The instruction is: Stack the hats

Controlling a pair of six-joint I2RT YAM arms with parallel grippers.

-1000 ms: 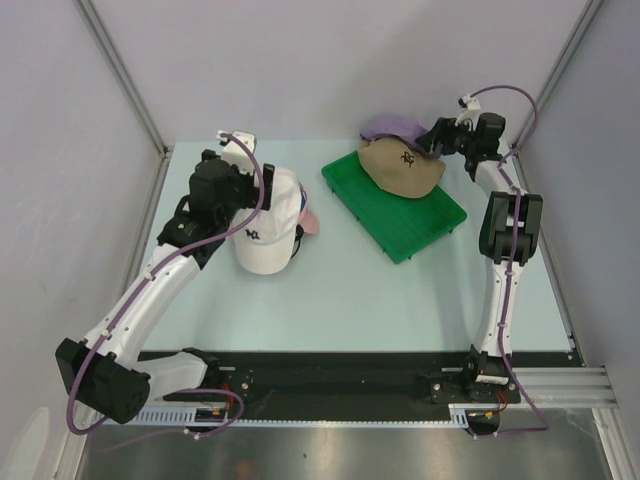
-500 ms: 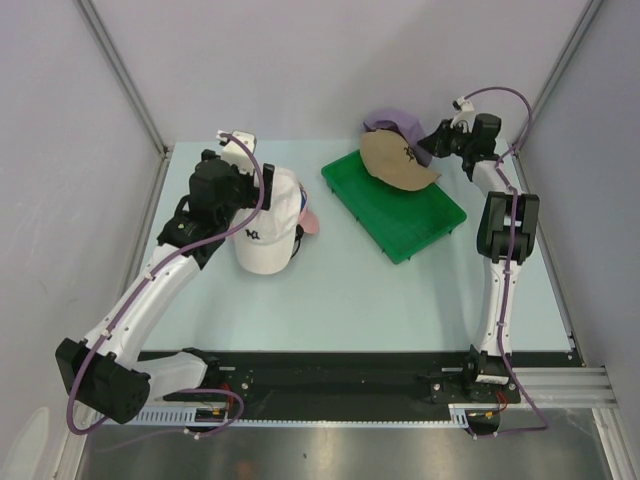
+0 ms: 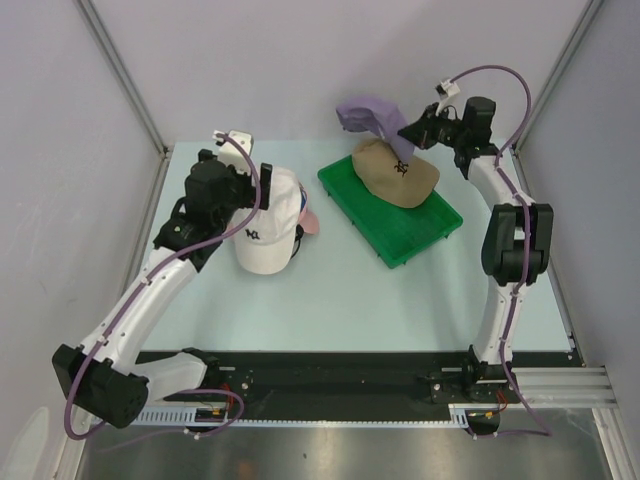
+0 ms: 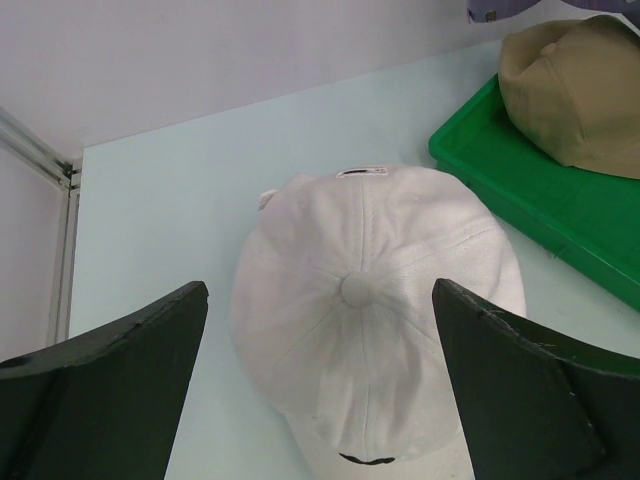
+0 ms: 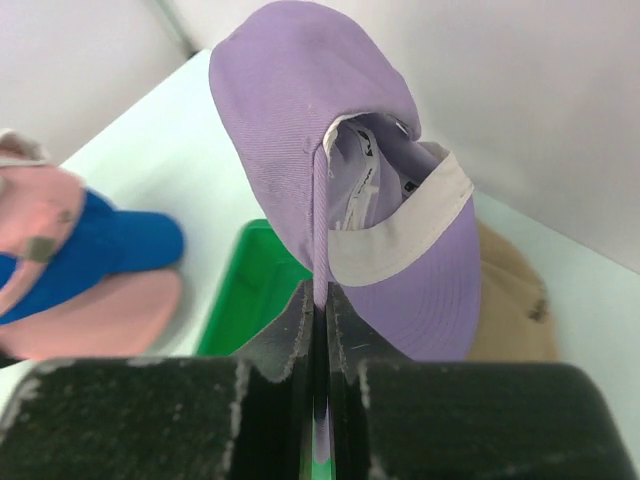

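My right gripper point(image 3: 405, 135) point(image 5: 322, 290) is shut on the edge of the lavender hat point(image 3: 365, 113) point(image 5: 310, 120), which hangs in the air above the far end of the green tray point(image 3: 400, 235) point(image 5: 250, 290). The tan hat point(image 3: 398, 172) point(image 5: 510, 300) point(image 4: 575, 90) lies on that tray, just below. A white hat point(image 3: 268, 220) point(image 4: 370, 300) sits on the table at the left, on a pink hat point(image 3: 310, 222) point(image 5: 110, 318) and a blue hat point(image 5: 100, 250). My left gripper point(image 3: 240, 185) point(image 4: 320, 288) hovers over the white hat, open wide, its fingers point(image 4: 130, 370) on either side of the crown.
The tray lies at an angle in the back right of the pale table point(image 3: 330, 290). Grey walls stand close on the left, back and right. A black rail point(image 3: 330, 365) runs along the near edge between the arm bases.
My right gripper has shut on the lavender hat and raised it up and leftward from behind the tan hat. The tray with the tan hat shifted slightly. The left arm barely moved.
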